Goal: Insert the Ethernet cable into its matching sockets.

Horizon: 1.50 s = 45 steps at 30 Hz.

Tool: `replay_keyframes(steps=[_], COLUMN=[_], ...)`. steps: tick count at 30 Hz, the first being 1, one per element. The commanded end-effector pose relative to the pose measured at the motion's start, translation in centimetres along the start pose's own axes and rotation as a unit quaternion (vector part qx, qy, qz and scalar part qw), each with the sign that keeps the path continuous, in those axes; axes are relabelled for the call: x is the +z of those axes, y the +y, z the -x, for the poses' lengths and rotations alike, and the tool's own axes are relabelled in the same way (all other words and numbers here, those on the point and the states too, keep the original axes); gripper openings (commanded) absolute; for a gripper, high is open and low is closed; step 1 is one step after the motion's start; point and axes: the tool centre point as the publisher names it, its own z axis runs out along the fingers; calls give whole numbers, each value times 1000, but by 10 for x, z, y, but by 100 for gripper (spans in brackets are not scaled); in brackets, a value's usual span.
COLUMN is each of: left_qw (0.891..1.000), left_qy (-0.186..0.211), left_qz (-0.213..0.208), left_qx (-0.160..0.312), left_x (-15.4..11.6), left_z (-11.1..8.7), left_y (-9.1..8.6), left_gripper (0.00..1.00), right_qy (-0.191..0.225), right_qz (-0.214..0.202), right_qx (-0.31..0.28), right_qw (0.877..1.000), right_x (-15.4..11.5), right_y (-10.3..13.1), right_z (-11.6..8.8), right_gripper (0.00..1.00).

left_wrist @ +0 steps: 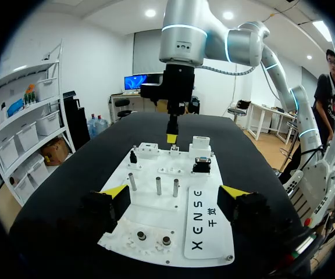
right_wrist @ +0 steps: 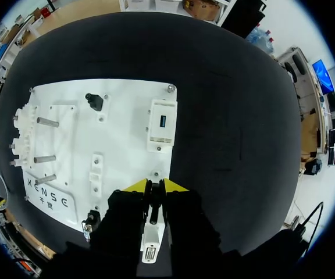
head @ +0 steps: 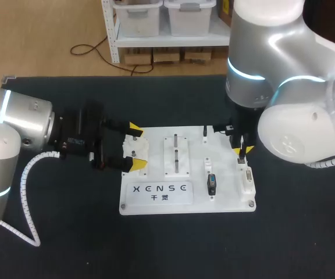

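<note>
A white board (head: 156, 200) of sockets and pegs lies mid-table. On its front right part stands a black connector with a blue spot (head: 212, 184), also in the left wrist view (left_wrist: 201, 164) and beside my right gripper (right_wrist: 89, 221). No loose cable shows. My right gripper (head: 241, 152) hangs over the board's right edge, just above a white socket block (right_wrist: 150, 244). Its yellow tips (right_wrist: 154, 186) stand a narrow slit apart, and I see a small dark connector held. My left gripper (head: 135, 146) is wide open at the board's left edge, the board lying between its tips (left_wrist: 173, 195).
Three metal pegs (left_wrist: 159, 185) rise mid-board. A small black post (right_wrist: 95, 102) and a white block with a blue socket (right_wrist: 161, 122) sit at the back right. Black table (head: 295, 232) surrounds the board.
</note>
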Motion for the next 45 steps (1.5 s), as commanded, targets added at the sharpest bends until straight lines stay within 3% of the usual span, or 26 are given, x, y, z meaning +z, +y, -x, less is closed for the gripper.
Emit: replay_keyframes(steps=[1,28,38,39,40,45], left_qw=[1000,1000,1000,1000,1000,1000], left_qy=[-3,-3,-3,-3,-3,-3], left_qz=[2,2,2,2,2,2], left_qx=[1,1,1,1,1,1], left_x=[0,0,0,0,0,0], left_z=[-2,-2,-2,-2,-2,-2], left_y=[-1,-1,-1,-1,-1,-1], left_gripper=[100,100,100,100,100,100], right_qy=[-2,8,-9,-14,-23,-34], right_qz=[-1,-18,-5,-2,5,8], right_qx=[-1,-3,-8,-9,-10,-19], right_qw=[1000,1000,1000,1000,1000,999], right_x=[3,26,15,10,5,-1], right_y=[1,-1,-3,-2,-2,-2], right_z=[0,-3,-3,-3,-2,-1], right_gripper=[0,0,0,39,100,100])
